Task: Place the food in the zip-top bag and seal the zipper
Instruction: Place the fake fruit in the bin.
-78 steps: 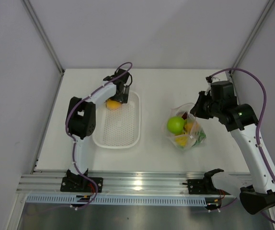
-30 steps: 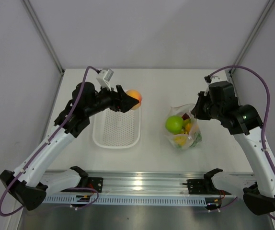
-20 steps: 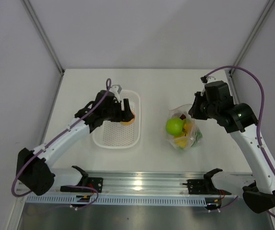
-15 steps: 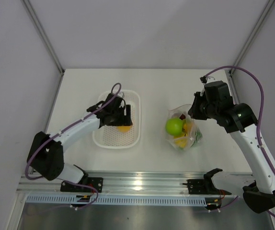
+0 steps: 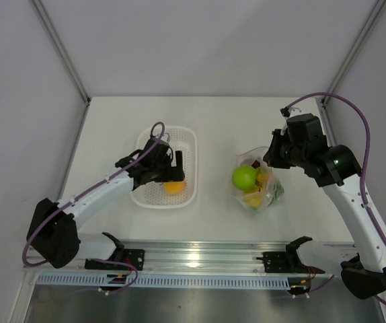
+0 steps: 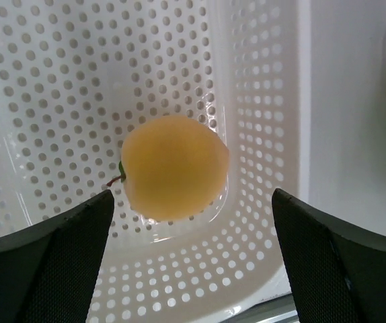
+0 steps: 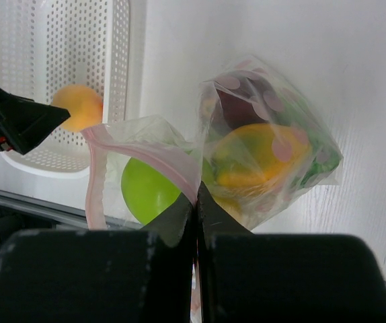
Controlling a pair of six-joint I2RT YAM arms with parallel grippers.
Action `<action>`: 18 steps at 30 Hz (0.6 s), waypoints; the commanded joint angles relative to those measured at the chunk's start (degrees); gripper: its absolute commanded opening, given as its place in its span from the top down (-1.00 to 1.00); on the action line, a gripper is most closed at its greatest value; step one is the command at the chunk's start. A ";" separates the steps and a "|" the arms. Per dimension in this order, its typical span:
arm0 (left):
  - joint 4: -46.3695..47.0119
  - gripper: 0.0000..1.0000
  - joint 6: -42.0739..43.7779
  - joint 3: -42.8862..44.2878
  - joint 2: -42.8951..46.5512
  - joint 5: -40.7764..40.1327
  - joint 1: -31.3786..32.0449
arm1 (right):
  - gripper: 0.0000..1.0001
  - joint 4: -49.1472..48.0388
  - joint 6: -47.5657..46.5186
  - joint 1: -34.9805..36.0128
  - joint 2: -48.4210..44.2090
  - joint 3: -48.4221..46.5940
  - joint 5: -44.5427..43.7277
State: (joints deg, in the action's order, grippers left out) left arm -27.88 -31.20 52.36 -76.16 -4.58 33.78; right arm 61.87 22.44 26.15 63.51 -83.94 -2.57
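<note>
Left hand (image 6: 191,195) is down over the white perforated basket (image 5: 189,145), fingers (image 6: 52,269) spread wide on either side of an orange-yellow fruit (image 6: 174,167) and gripping nothing: the fruit lies loose on the basket floor, tucked into the corner nearest the arm bases, with a small gap showing between it and each fingertip. Over on the other side, the right hand (image 5: 272,156) is clenched tight on the zip-top bag (image 5: 263,185), pinching the edge where the pink zipper (image 7: 92,175) runs, and the wrist view shows that strip curling away from the closed fingers in a loose loop, so the mouth hangs open. The lime-green fruit (image 7: 146,187) sits right at that open mouth, framed by the pink strip. Deeper in the clear plastic, behind the pink dots, there's a second orange-yellow fruit (image 7: 260,155) and above it the dark red apple (image 7: 237,104); the green at the far corner looks like lettuce (image 7: 317,148), though the crumpled plastic blurs it. The bag's lower end rests on the white surface (image 5: 112,128), well apart from the basket, with bare surface between the two
</note>
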 commanded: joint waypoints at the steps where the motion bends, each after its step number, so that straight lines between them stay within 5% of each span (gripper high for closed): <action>1: -3.22 -0.99 -1.05 5.02 4.96 -4.73 1.90 | 1.00 -1.49 0.15 0.30 -0.57 -1.23 -0.24; 8: -11.94 -0.99 -5.36 15.40 9.79 -8.70 7.26 | 1.00 -1.40 0.24 0.22 -0.75 -1.14 -0.24; 13: -0.90 -0.99 -11.77 12.95 12.27 6.65 12.00 | 1.00 -1.49 0.42 0.22 -0.66 -1.40 -0.51; 18: 2.82 -0.99 -15.82 14.00 7.10 11.34 17.01 | 1.00 -1.49 0.59 0.30 -0.75 -1.49 0.02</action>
State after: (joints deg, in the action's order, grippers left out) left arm -29.21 -42.39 65.32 -65.78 0.45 48.64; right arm 61.89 22.44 26.15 63.51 -83.94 -2.55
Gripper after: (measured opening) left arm 0.994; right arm 0.002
